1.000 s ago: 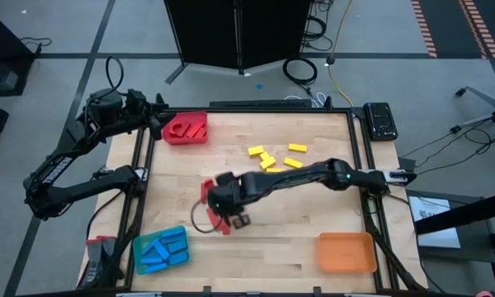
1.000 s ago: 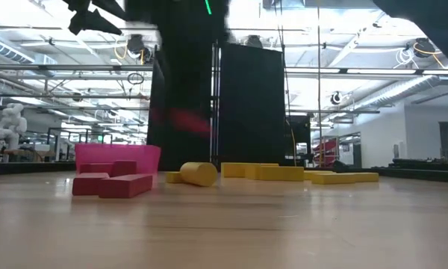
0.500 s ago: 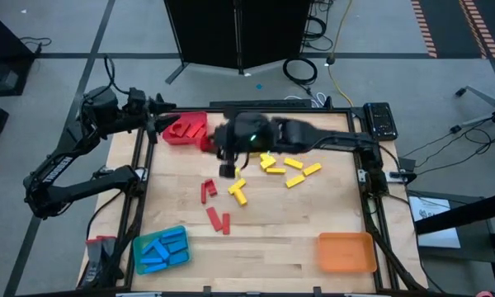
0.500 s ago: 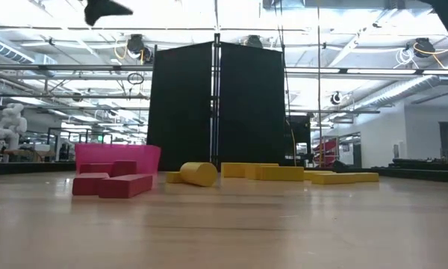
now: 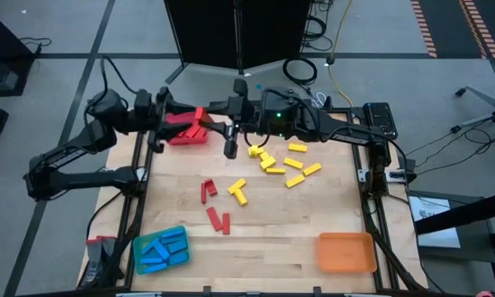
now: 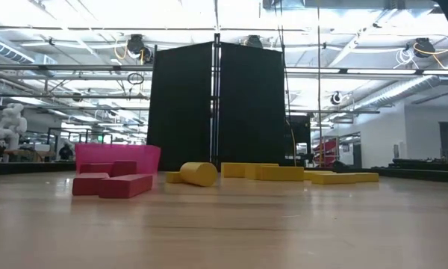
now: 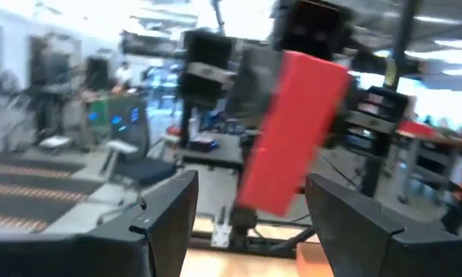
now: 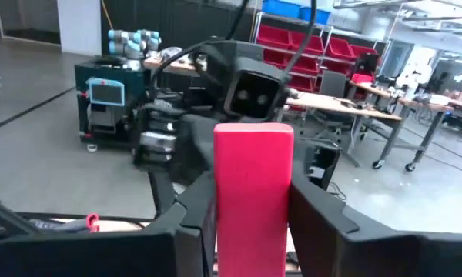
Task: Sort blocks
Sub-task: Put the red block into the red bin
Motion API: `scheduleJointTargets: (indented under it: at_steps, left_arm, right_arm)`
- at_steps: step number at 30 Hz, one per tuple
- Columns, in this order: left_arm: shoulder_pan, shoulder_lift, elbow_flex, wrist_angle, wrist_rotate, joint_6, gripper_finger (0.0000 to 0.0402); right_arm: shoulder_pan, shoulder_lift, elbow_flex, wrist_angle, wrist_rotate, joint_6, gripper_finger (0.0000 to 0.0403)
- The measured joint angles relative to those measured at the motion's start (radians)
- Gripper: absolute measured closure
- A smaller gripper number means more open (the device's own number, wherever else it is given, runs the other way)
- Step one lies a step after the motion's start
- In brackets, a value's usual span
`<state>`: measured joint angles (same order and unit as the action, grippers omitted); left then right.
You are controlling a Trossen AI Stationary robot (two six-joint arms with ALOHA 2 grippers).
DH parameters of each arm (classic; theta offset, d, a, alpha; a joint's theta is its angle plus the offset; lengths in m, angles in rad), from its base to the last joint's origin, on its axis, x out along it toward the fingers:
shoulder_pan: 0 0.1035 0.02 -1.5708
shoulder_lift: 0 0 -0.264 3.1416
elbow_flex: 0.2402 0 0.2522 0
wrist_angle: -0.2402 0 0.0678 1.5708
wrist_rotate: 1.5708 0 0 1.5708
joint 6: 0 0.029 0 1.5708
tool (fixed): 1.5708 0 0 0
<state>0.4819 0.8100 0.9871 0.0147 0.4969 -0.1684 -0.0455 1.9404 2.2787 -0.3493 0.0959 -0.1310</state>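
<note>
1. A red block (image 8: 252, 196) is seen clamped upright between the fingers of the right tool (image 5: 217, 130), raised above the worktop's (image 5: 280, 223) far left part, near the red tray (image 5: 181, 132).
2. The same block (image 7: 292, 131) shows in the left wrist view, between the left tool's fingers (image 7: 165, 223), which are spread and not touching it.
3. The left tool (image 5: 175, 124) is held facing the right tool, over the red tray.
4. Loose red blocks (image 5: 214, 206) lie at mid-worktop; yellow blocks (image 5: 280, 163) are scattered farther back and right.
5. Blue blocks fill a blue tray (image 5: 159, 250) at the near left; an orange tray (image 5: 345, 252) sits near right.
</note>
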Motion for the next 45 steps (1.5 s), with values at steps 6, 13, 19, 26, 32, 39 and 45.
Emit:
scheduleJointTargets:
  at_steps: [6,13,19,26,32,39,45]
  left_arm:
    - [-0.056,0.043,0.0,0.015,0.039,0.072,0.0155]
    - [-0.072,0.108,0.0,0.06,0.014,0.077,0.0155]
    - [-0.072,0.135,0.0,0.117,0.011,0.078,0.0155]
    - [-0.073,0.132,0.0,0.2,0.009,0.078,0.0155]
    - [-0.095,0.167,0.0,0.194,0.027,0.072,0.0155]
    - [-0.108,0.211,0.0,0.209,0.028,0.072,0.0155]
    - [-0.107,0.193,0.0,0.241,0.027,0.07,0.0155]
  right_arm:
    - [-0.003,-0.002,0.0,0.0,0.0,-0.012,0.0296]
    - [-0.014,-0.005,0.0,0.001,-0.025,-0.01,0.0296]
    - [-0.013,-0.005,0.0,0.001,-0.031,-0.011,0.0296]
    - [-0.013,-0.005,0.0,0.002,-0.05,0.004,0.0296]
    - [-0.013,-0.005,0.0,0.012,-0.067,0.007,0.0296]
    - [-0.013,-0.005,0.001,0.03,-0.098,0.015,0.0296]
    - [-0.013,-0.005,0.001,0.008,-0.098,0.016,0.0296]
